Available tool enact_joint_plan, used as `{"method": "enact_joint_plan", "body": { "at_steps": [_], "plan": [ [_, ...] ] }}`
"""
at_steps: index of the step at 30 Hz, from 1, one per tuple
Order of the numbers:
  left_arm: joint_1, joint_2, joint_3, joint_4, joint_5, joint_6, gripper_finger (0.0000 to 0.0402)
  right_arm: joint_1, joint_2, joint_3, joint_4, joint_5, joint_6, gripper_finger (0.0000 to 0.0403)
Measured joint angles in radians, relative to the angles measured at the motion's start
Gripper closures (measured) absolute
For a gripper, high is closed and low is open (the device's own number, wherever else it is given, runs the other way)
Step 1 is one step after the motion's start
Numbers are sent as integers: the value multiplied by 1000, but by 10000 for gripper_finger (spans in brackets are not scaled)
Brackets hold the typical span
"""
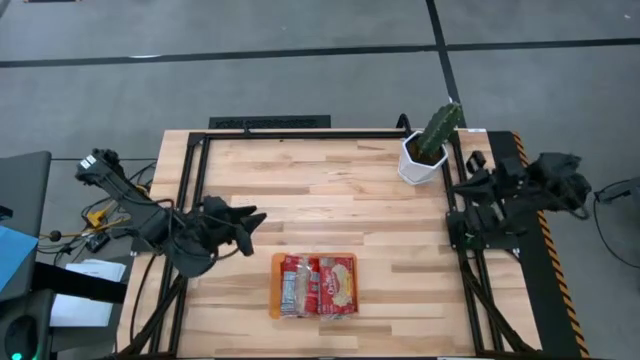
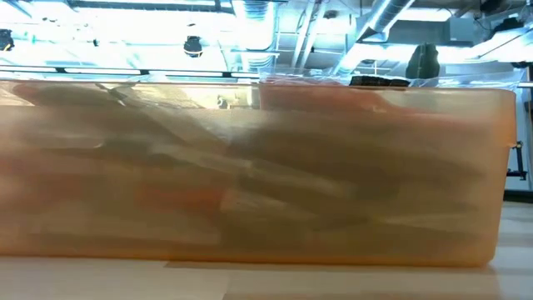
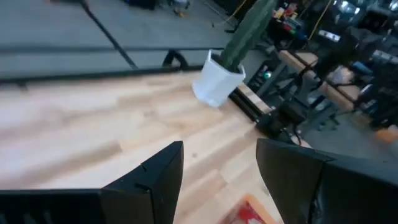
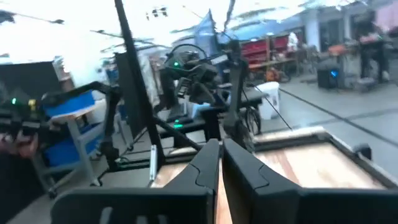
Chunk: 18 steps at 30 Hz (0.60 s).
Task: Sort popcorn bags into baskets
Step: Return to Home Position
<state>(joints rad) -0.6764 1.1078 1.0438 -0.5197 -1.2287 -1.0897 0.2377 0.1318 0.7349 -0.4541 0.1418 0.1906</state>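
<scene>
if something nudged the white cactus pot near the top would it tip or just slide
Likely to tip rather than slide: the cactus stands tall above a small white pot, so a high push has leverage. Pushed low, it would probably slide on the smooth wooden table. Its angular-looking pot probably won't roll.

We look level across the table (image 2: pixel 350 283), whose pale wood shows as a thin strip at the bottom. The long wall of the orange tray (image 2: pixel 500 150) stands close before us and fills nearly the whole width. Through its cloudy plastic we make out the bags (image 2: pixel 250 179) as blurred, slanted flat shapes. Above the rim are bright ceiling lights (image 2: pixel 258 17) and a dark pointed shape (image 2: pixel 423 60), too blurred to name.
</scene>
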Motion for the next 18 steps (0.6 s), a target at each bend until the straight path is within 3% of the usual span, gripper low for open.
{"method": "enact_joint_plan", "body": {
  "at_steps": [3, 7, 11, 13, 16, 18],
  "plan": [
    [4, -95, -233, 251, 50, -3, 211, -25, -114, -86, 17, 4, 51, 357],
    [6, -194, -532, 620, 128, -1, 211, -42, -127, -168, -20, 37, 107, 359],
    [28, -233, -789, 1018, 336, 40, 211, -45, -88, -301, 143, 38, 124, 359],
    [47, -230, -888, 1224, 443, 89, 211, -45, -93, -385, 269, 10, 126, 358],
    [82, -231, -1021, 1495, 508, 173, 211, -57, -127, -503, 435, -8, 181, 358],
    [126, -239, -1032, 1601, 561, 250, 211, -92, -128, -564, 511, -11, 244, 359]
  ]
}}
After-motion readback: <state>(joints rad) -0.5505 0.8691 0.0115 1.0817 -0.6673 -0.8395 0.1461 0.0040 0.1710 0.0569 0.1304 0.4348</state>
